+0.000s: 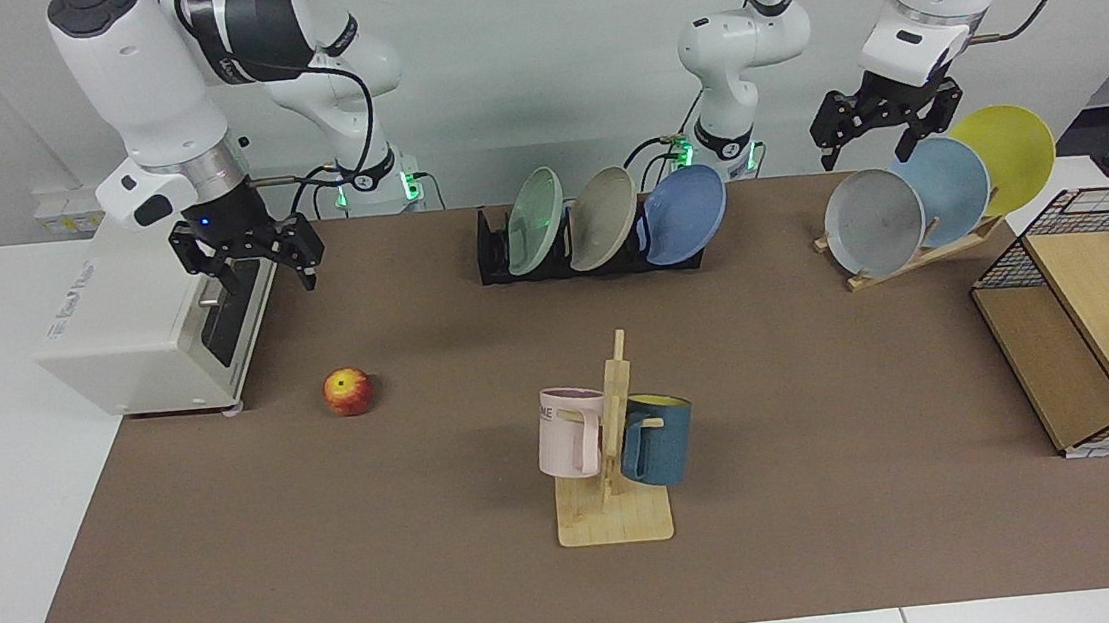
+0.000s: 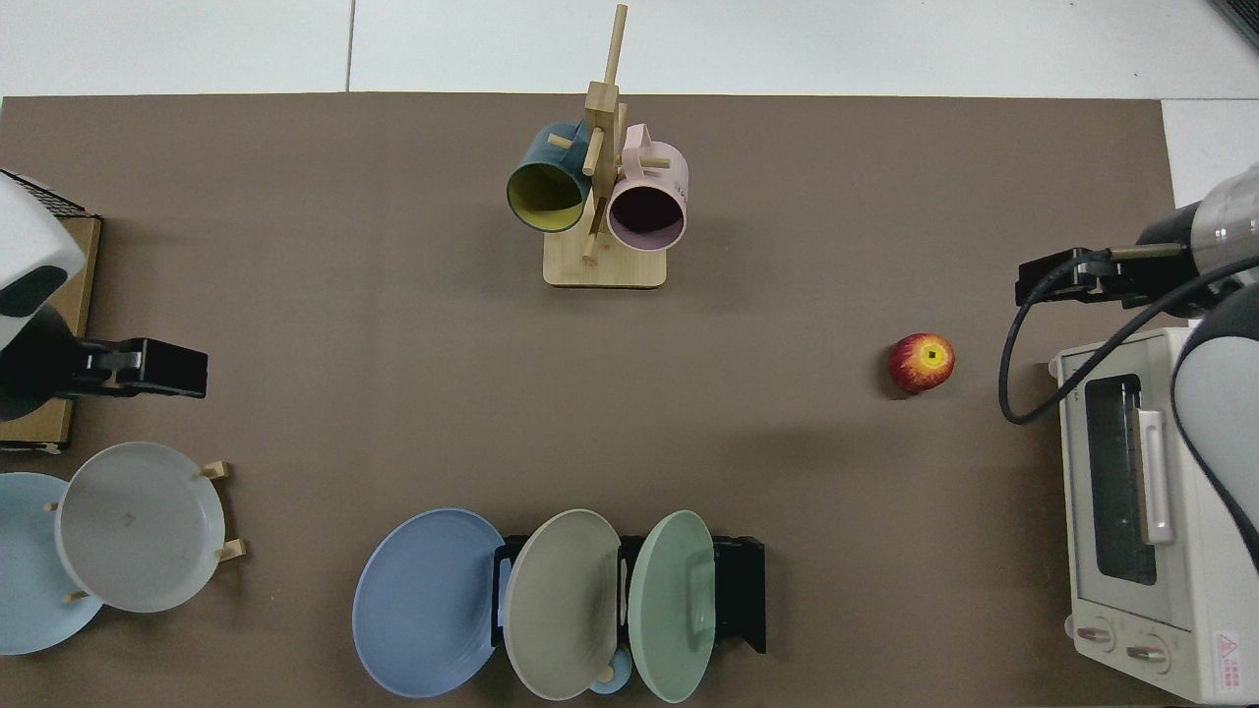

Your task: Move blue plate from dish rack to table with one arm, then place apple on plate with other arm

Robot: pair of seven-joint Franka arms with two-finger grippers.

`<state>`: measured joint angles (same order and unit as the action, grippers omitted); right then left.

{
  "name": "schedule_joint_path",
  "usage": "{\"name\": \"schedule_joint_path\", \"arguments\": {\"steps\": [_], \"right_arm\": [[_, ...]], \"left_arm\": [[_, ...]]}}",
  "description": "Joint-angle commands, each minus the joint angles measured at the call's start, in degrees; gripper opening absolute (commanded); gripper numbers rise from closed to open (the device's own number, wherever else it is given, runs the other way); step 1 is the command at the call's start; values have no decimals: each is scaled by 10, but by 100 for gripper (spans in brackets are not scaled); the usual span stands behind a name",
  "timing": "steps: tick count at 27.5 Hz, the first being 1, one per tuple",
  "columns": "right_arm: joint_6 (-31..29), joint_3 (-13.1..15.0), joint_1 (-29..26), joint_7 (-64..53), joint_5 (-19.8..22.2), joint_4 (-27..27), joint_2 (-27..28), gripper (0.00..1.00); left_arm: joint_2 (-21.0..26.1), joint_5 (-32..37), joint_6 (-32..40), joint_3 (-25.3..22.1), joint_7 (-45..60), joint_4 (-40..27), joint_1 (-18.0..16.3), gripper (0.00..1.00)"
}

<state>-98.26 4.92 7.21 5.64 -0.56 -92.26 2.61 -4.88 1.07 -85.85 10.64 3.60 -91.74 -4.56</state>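
facing view: mug stand [image 1: 611, 467] between apple [image 1: 348, 392] and blue plate [image 1: 685, 215].

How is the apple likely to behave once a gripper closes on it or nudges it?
The apple is round and sits free on the table, so a nudge would probably roll it. Its smooth curved skin may slip between flat fingers. It looks firm, so unlikely to deform.

In the top view the pale blue plate [image 2: 25, 565] and the toaster oven [image 2: 1151, 511] run off the edges. The beige plate [image 2: 561, 602] hides most of a small blue thing beneath it. Both arms' upper parts are cropped in the facing view.
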Motion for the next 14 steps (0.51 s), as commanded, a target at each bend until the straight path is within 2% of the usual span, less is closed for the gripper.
{"name": "schedule_joint_path", "arguments": {"steps": [1,14], "right_arm": [[-7,-2,-1,17,3,-18,-14,100],[-4,-2,-1,25,8,-14,-10,99]], "left_arm": [[-8,-7,12,3,0,2,2,100],[-20,-9,13,3,-5,-11,6,100]]}}
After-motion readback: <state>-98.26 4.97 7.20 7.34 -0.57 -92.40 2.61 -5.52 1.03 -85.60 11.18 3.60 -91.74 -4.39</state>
